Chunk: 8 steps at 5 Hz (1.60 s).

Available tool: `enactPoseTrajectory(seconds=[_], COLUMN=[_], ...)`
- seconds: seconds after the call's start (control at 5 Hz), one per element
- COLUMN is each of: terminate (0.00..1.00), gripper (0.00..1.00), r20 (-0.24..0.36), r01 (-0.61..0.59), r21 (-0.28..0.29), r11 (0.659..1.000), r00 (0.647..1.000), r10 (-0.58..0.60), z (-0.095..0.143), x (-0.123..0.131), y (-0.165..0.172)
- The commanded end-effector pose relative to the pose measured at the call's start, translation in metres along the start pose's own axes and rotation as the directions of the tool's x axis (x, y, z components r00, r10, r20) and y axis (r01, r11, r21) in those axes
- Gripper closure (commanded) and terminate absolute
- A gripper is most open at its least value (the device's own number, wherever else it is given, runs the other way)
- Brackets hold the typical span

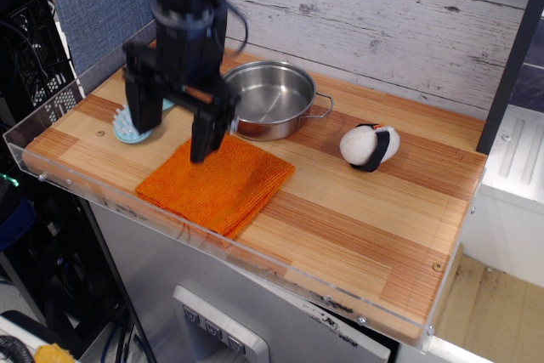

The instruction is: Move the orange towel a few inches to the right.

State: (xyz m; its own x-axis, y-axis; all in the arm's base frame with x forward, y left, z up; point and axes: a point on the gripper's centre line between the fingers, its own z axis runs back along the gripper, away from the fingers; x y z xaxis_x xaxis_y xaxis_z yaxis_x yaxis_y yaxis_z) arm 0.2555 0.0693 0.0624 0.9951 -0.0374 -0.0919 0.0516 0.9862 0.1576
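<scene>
Wooden table: orange towel under pincer

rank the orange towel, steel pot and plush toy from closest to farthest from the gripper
From the gripper, in the only view:
1. orange towel, directly below the fingertips at the front left.
2. steel pot, just to the right, at the back.
3. plush toy, far right of the pot.

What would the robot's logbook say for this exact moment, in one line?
phase: approach | gripper: open, above left part of orange towel | towel: flat, not gripped | steel pot: behind towel
</scene>
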Motion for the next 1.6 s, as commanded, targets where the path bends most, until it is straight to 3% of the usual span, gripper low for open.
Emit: enactPoseTrajectory(seconds=[0.0,0.2,0.4,0.6,0.8,1.0,1.4], terminate=[0.00,0.00,0.00,0.00,0.00,0.00,0.00], gripper=[0.00,0.00,0.00,0.00,0.00,0.00,0.00], r20=[0.055,0.088,0.136,0.180,0.207,0.202,0.139], r01=[-0.014,0.035,0.068,0.091,0.101,0.100,0.123], r21=[-0.019,-0.080,-0.105,-0.105,-0.060,-0.031,-0.107], r11=[1.000,0.996,0.992,0.990,0.993,0.995,0.987], r00=[0.998,0.996,0.989,0.981,0.975,0.975,0.984], r10=[0.015,-0.028,-0.053,-0.071,-0.087,-0.092,-0.108], z=[-0.015,-0.021,-0.023,-0.022,-0.024,-0.032,-0.057], x=[0.009,0.012,0.013,0.012,0.010,0.008,0.004], y=[0.000,-0.007,-0.010,-0.007,-0.004,-0.005,-0.022])
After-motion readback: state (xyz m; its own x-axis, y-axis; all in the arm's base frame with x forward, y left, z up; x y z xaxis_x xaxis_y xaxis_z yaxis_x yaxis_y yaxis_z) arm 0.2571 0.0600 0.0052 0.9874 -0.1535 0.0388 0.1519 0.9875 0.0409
